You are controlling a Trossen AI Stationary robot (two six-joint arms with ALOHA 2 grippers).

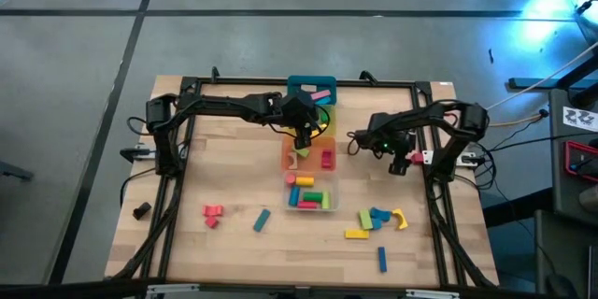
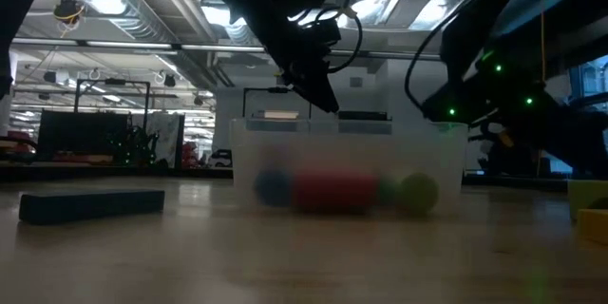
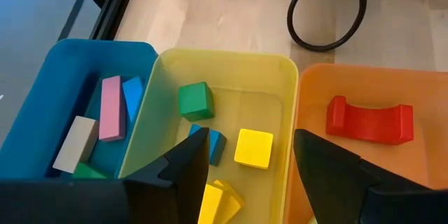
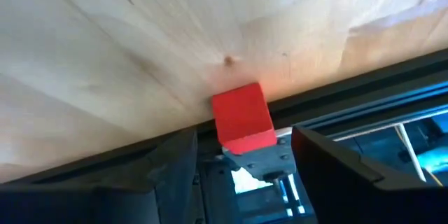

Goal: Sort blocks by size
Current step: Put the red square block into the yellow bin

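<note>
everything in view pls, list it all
bins: four, teal, yellow, orange, clear, in a row mid-table
teal bin blocks: pink bar, blue bar, tan bar, one green, partly hidden
yellow bin blocks: green cube, blue block, yellow cube, more yellow under the gripper
orange bin: red arch
clear bin: several, mixed colours
loose blocks: red pair left, teal bar, mixed cluster right, red cube at the table edge
black object: one, left edge
left gripper: open, over yellow bin
right gripper: open, by red cube
</note>
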